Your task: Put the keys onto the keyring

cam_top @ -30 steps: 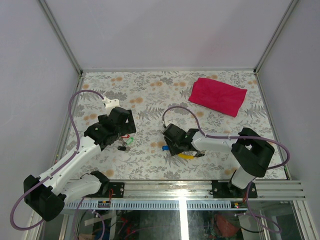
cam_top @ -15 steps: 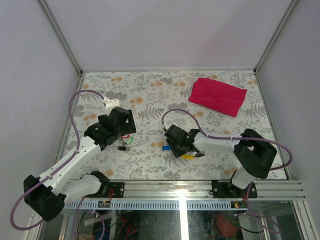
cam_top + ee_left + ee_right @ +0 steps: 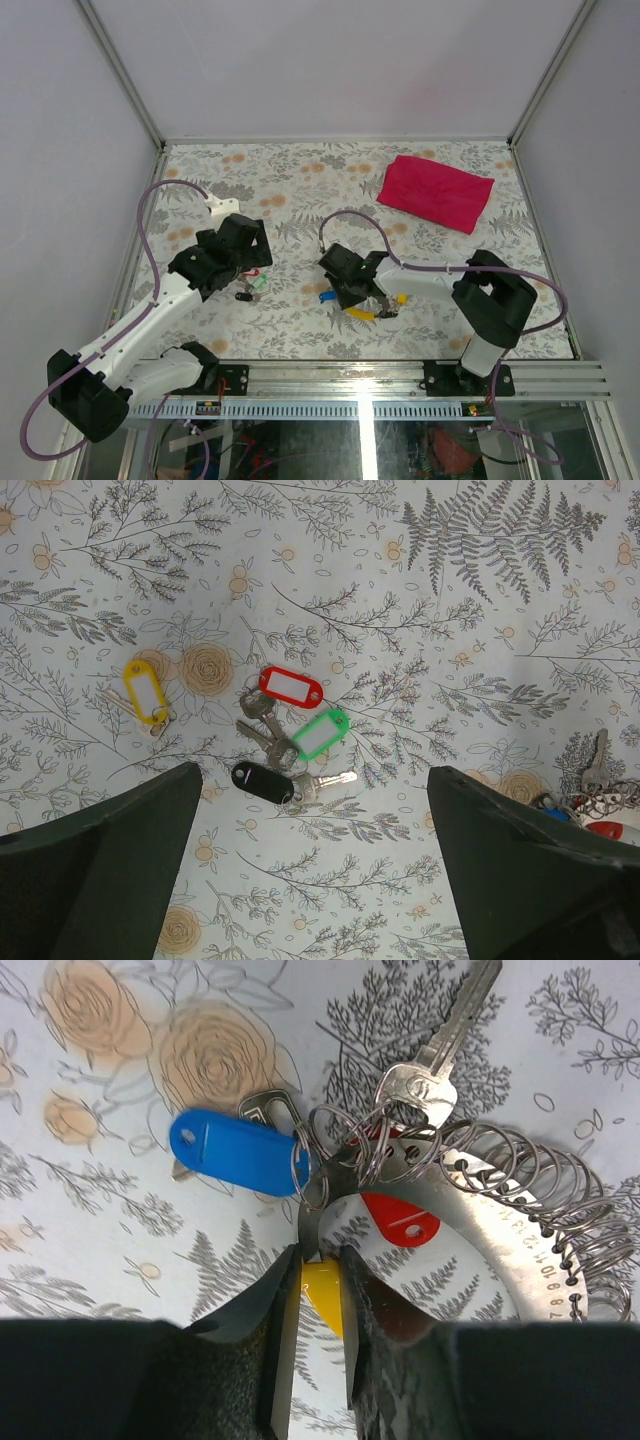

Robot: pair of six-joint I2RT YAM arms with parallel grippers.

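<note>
At the left, the left gripper [image 3: 312,810] hangs over the keys [image 3: 290,748], jaws wide apart; it should drop onto one tag, perhaps the red tag [image 3: 291,687], clear of its neighbours. Rightward, the right gripper [image 3: 320,1270] pinches the yellow handle [image 3: 322,1295] of the keyring [image 3: 490,1225], which lies on the table [image 3: 300,170]; steadying it with a split ring exposed seems wise.

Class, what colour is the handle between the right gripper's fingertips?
The handle is yellow; the right wrist view shows it best.
</note>
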